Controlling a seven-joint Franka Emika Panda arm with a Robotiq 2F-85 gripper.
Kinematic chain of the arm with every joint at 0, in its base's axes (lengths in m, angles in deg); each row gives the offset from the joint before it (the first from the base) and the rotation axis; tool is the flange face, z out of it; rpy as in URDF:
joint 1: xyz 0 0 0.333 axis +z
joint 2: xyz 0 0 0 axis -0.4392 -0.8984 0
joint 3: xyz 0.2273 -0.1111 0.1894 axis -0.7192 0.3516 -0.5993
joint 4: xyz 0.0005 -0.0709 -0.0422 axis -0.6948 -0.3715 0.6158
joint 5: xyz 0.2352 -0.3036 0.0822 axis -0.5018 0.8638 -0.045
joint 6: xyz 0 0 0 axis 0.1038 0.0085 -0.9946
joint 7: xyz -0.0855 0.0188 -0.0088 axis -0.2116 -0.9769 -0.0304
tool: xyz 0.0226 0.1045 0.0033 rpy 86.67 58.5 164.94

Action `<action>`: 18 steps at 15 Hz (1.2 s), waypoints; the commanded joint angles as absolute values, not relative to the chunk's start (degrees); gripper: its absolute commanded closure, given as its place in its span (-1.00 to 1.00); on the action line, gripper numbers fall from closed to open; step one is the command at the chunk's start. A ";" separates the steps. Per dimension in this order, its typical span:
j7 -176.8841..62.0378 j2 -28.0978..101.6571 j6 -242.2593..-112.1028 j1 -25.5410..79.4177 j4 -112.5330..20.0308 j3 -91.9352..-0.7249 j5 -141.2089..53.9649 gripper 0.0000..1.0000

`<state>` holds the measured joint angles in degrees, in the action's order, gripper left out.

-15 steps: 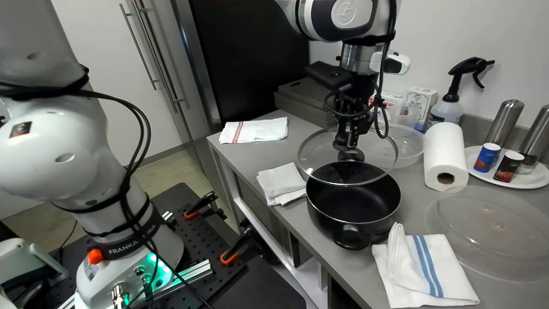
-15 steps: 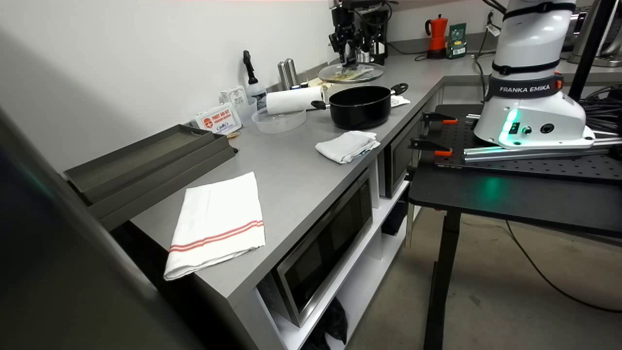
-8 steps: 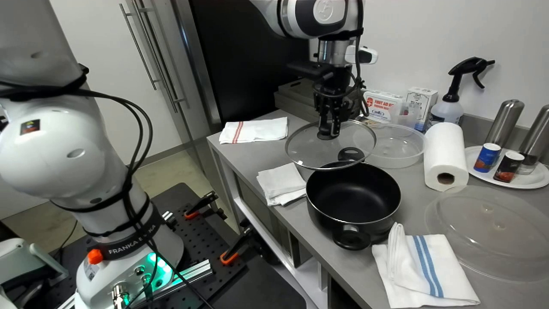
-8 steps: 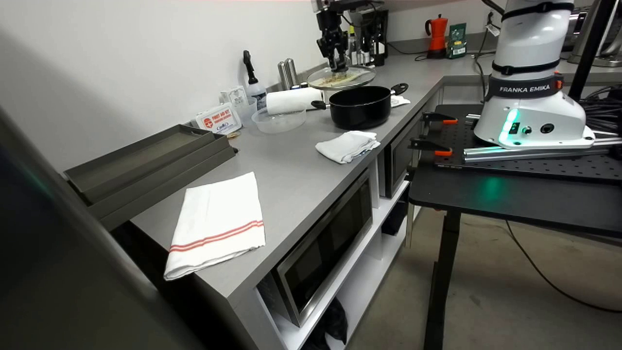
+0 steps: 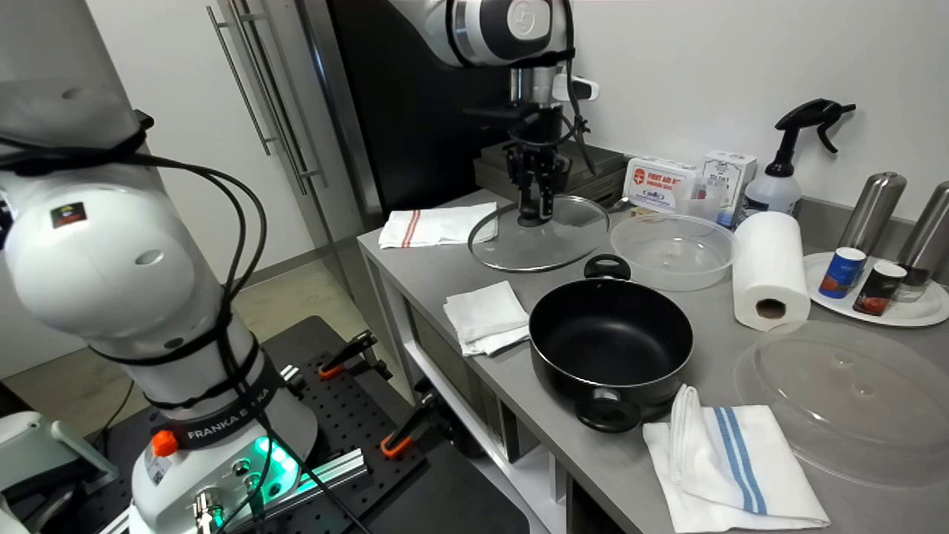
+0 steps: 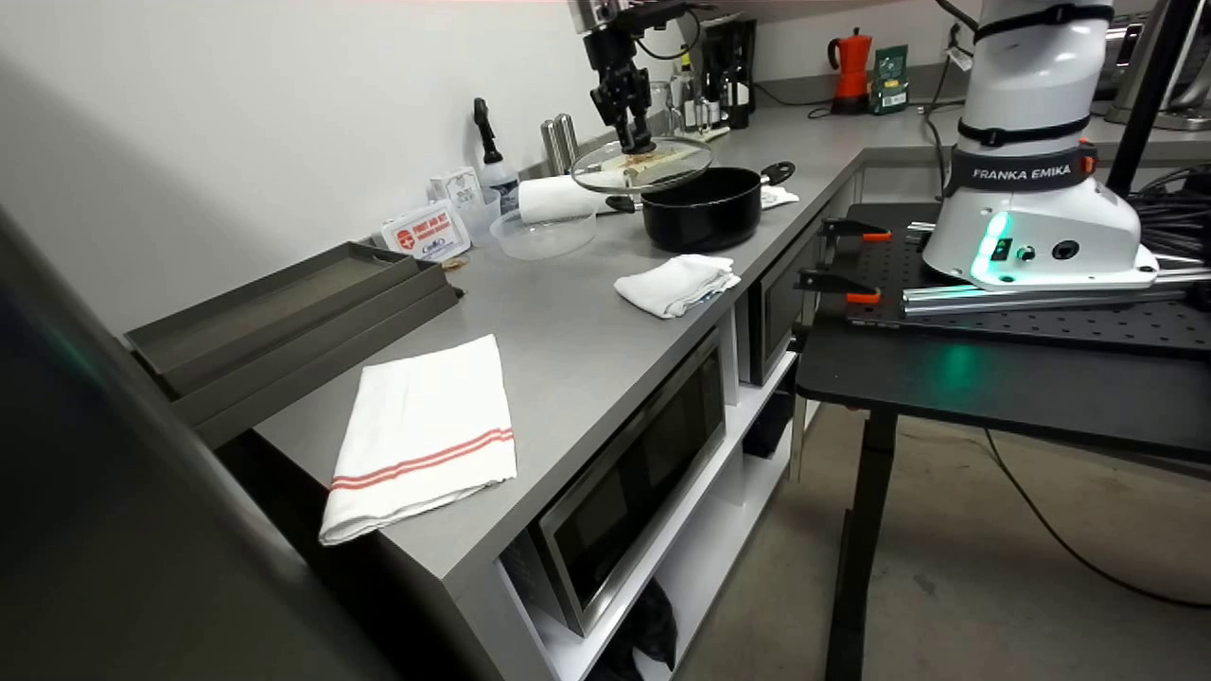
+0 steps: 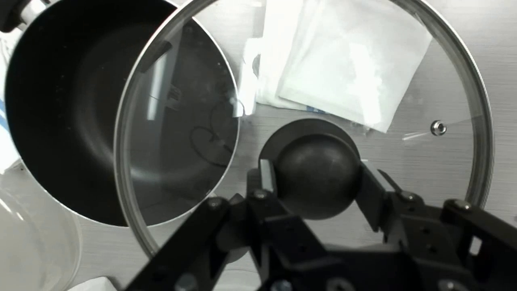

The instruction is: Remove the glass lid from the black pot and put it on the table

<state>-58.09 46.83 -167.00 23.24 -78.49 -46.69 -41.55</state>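
Note:
My gripper [image 7: 317,171] is shut on the black knob of the glass lid [image 7: 436,93]; its fingers press on both sides of the knob. In both exterior views the gripper [image 5: 535,215] [image 6: 639,147] points down and holds the lid [image 5: 567,248] [image 6: 667,172] level, above the table [image 5: 437,271] [image 6: 549,312]. The black pot [image 5: 612,334] stands uncovered on the table, its dark inside showing; it is also in the other views [image 6: 700,218] [image 7: 80,101]. In the wrist view the lid overlaps part of the pot.
A white folded cloth [image 5: 485,315] lies beside the pot, and a red-striped cloth [image 5: 437,225] lies past the lid. A clear bowl [image 5: 675,256], a first aid box [image 5: 656,182], grey trays [image 5: 586,167] and a paper roll [image 5: 769,271] stand along the back. A large clear disc [image 5: 852,400] lies near a blue-striped cloth [image 5: 734,463].
The gripper has carried the lid sideways away from above the pot, toward the red-striped cloth and grey trays. The pot has stayed in place.

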 commanded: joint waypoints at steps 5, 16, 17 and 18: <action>-61.22 46.32 -164.93 27.13 -77.89 -49.90 -38.93 0.49; -62.13 34.04 -163.48 30.20 -68.91 -50.89 -39.55 0.49; -62.11 33.09 -163.18 30.42 -67.92 -50.86 -39.59 0.49; -62.01 32.15 -162.80 30.61 -66.79 -50.87 -39.68 0.49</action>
<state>-60.84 34.80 -166.09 29.65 -71.74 -50.82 -40.48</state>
